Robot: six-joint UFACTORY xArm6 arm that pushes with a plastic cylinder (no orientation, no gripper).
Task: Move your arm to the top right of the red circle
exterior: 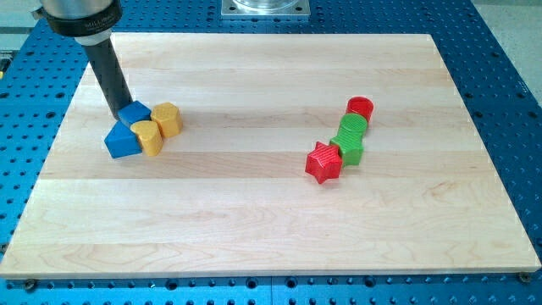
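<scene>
The red circle [360, 108] lies right of centre on the wooden board [254, 212]. It heads a touching line that runs down-left: a green circle [350, 129], a green block [351, 150], then a red star [323, 163]. My tip [120, 114] is far off at the view's left, touching the top-left side of a blue block [134, 113]. The dark rod rises from it to the view's top left.
By my tip sits a tight cluster: the blue block, a blue triangle [122, 141], a yellow block [167, 119] and a second yellow block [149, 137]. A blue perforated table [508, 93] surrounds the board. A metal mount [265, 8] is at the view's top.
</scene>
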